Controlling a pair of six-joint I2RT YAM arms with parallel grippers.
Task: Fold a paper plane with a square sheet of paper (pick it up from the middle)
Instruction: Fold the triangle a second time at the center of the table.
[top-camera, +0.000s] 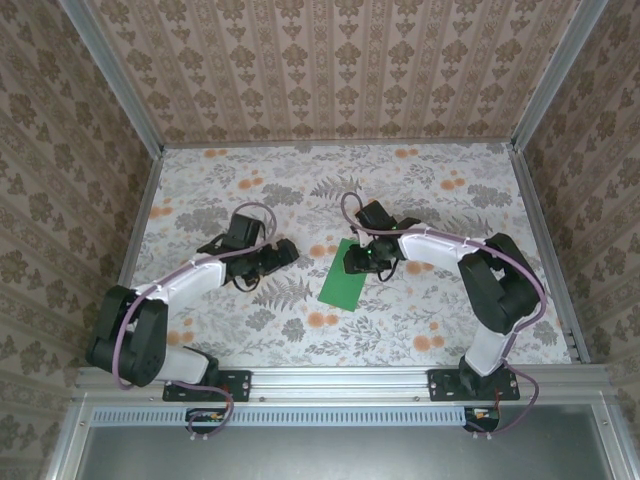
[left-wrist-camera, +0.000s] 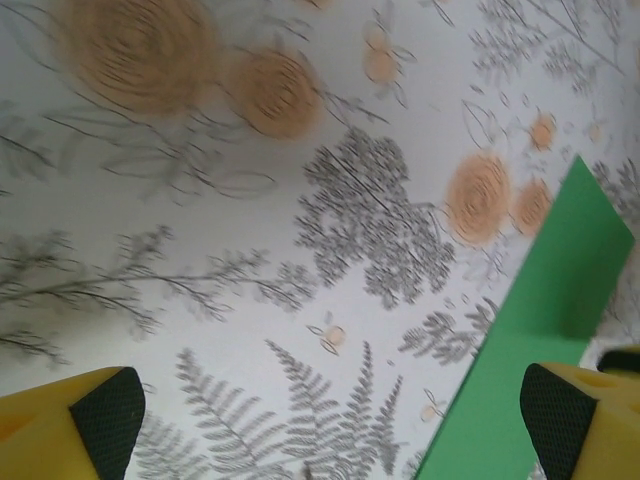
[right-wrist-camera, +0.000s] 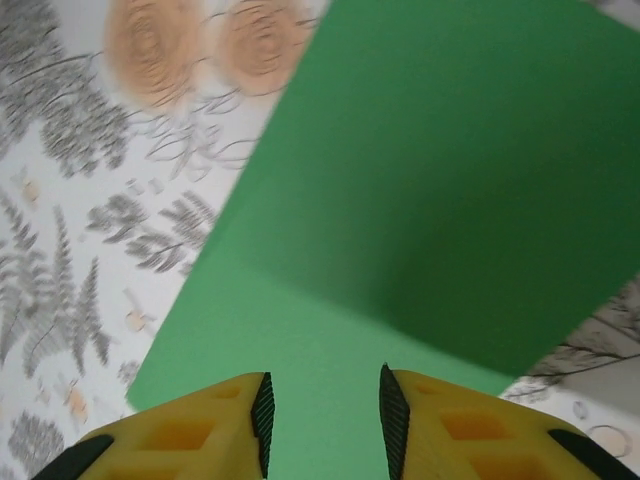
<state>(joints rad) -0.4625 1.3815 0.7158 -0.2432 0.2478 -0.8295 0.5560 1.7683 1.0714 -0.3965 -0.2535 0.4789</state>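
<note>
Down at the bottom edge of the right wrist view, the right gripper (right-wrist-camera: 322, 425) is holding its yellow jaws a narrow gap apart and gripping nothing. Its black pads (right-wrist-camera: 262, 420) are facing each other, with green showing through the slot between them. Just beyond the fingertips the sheet of paper (right-wrist-camera: 430, 200) is lying on the table, spreading from the bottom centre to the upper right of that frame. A crease is running across it, and the part above the crease is looking darker. Whether the fingertips are touching the paper, I cannot tell.

In the top view this gripper is sitting over the upper right part of the sheet, slightly right of the frame's centre. The sheet is showing as a slanted rectangle reaching toward the lower left.

The left gripper (left-wrist-camera: 325, 425) is spread wide and empty, its two yellow fingers sitting in the bottom corners of the left wrist view. The sheet's long edge is running up the right side of that frame, close by the right-hand finger.

From above, a strip of floral table (top-camera: 440, 215) is separating the left gripper from the sheet. Purple cables (top-camera: 347, 207) are looping over both wrists, patterned walls (top-camera: 340, 70) are closing in the table, and a metal rail (top-camera: 340, 380) is crossing the bottom of the frame.
</note>
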